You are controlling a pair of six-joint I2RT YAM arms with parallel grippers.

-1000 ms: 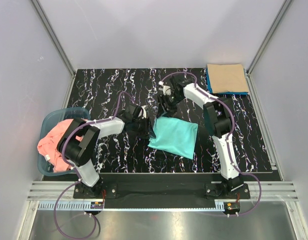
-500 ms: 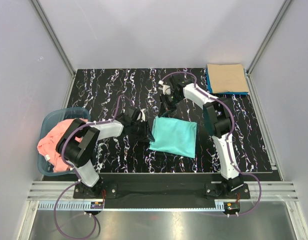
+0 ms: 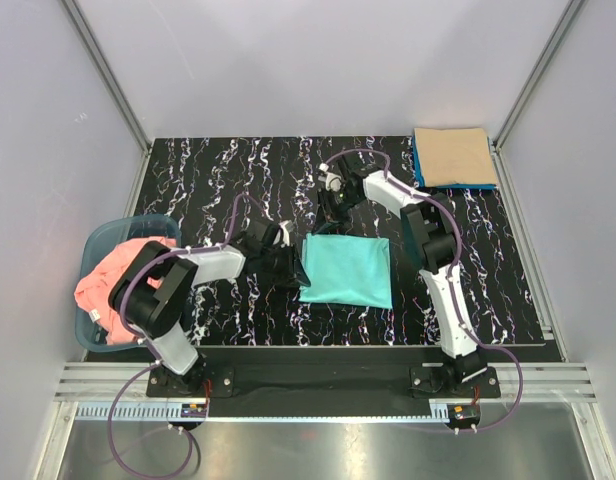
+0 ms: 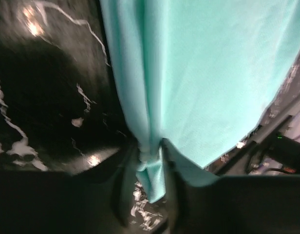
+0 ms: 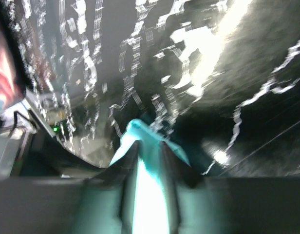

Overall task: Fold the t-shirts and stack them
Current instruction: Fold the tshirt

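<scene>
A turquoise shirt (image 3: pixel 350 270) lies folded into a flat rectangle at the centre of the frame on the dark marbled surface (image 3: pixel 218 170), its edges almost square to the surface's edges. The left hand (image 3: pixel 291 266) meets its left edge, and in the wrist view the fingers (image 4: pixel 124 175) are narrowed onto a bunched fold of that edge. The right hand (image 3: pixel 335 208) sits at the shirt's upper left corner, pinching a tip of turquoise cloth. Bare surface shows across the upper left, in a band right of the shirt and in a strip below it. A tan shirt (image 3: pixel 453 155) lies folded on a blue shirt (image 3: pixel 458 186) in the upper right corner, well apart. At the left edge, a pink shirt (image 3: pixel 113 285) is heaped in a basket (image 3: pixel 153 224).
</scene>
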